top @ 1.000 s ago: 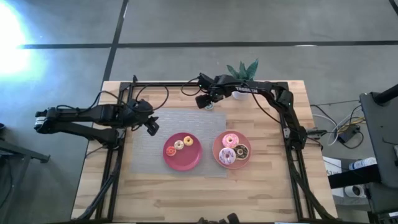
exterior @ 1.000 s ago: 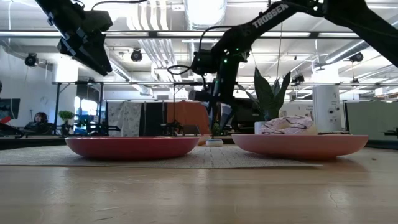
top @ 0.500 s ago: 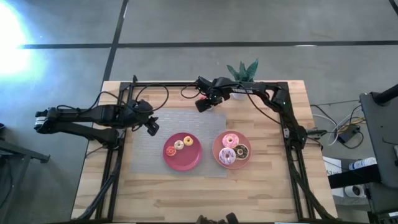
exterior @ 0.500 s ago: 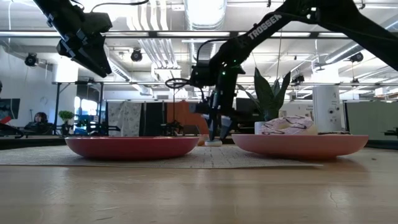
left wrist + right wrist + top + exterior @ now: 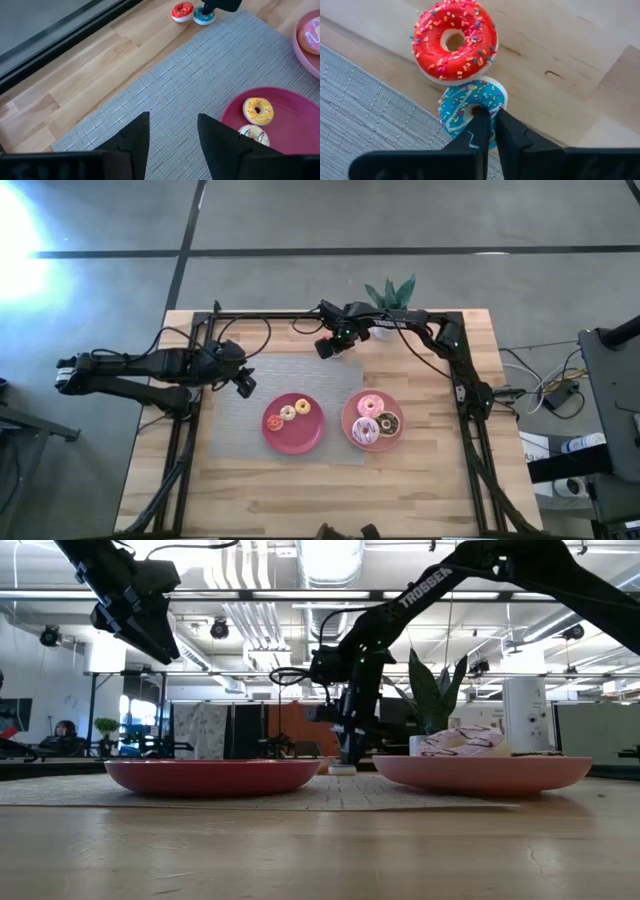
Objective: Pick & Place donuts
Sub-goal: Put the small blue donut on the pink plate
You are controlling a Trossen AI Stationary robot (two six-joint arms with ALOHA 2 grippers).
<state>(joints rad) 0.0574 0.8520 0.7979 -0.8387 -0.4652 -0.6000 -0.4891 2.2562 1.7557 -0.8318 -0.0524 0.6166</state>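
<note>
- Right gripper (image 5: 487,131) is down at the far edge of the desk (image 5: 300,490), its two fingers nearly together and pinching the rim of the blue donut (image 5: 472,111), one finger apparently set in the hole. The hold takes only a thin slice of the ring, so the donut may pivot or drop out when lifted.
- Left gripper (image 5: 172,135) hovers spread and empty above the grey mat (image 5: 165,95), near the left pink plate (image 5: 300,145); if both arms head for that plate together, they might collide.
- Left pink plate already carries a yellow donut (image 5: 258,110) and a cream donut (image 5: 253,134), so a careless drop could land on them and roll off.
- Right pink plate (image 5: 349,418) holds the three larger donuts (image 5: 371,404) and looks crowded, leaving little bare room.
- Red donut (image 5: 454,40) touches the blue one on the bare wood, so a lift or sideways drag could nudge it along the desk.
</note>
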